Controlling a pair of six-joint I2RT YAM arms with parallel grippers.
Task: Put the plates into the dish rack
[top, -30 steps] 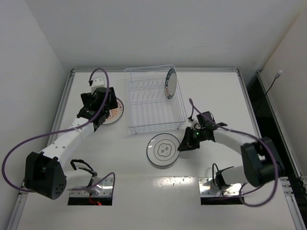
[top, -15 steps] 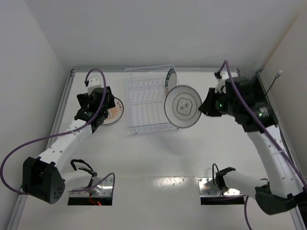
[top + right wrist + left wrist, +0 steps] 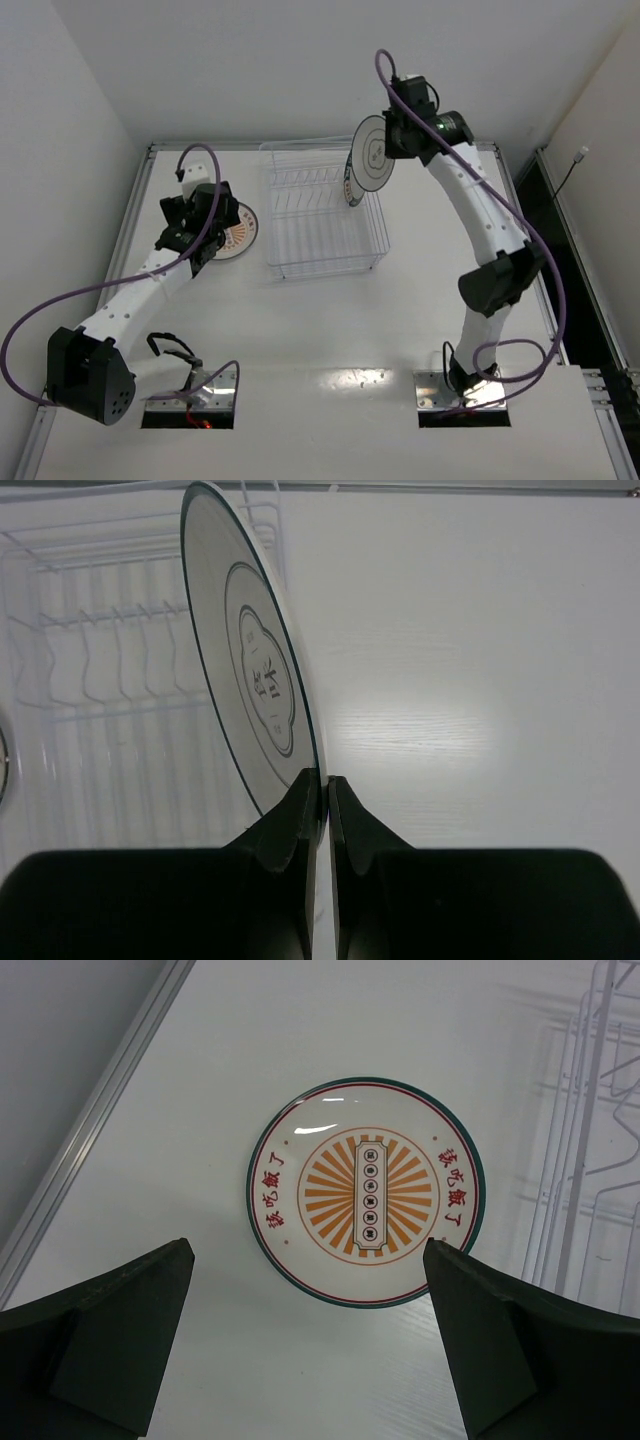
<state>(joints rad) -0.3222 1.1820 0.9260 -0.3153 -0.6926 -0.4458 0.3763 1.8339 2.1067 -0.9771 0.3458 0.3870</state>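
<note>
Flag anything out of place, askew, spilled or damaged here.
Nothing stands out. The orange plate lies flat on the table beside the dish rack, the teal-rimmed plate stands upright in it, and the white plate is pinched on edge in the right jaws over the rack. No chips or spills show.

Racked plate [image 3: 350, 192] half behind held plate [image 3: 372, 153]

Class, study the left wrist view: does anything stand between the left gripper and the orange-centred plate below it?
Nothing visible does. The left gripper hangs open above the orange plate, which lies flat and fully uncovered on the table. The dish rack stands off to one side, apart from the plate.
</note>
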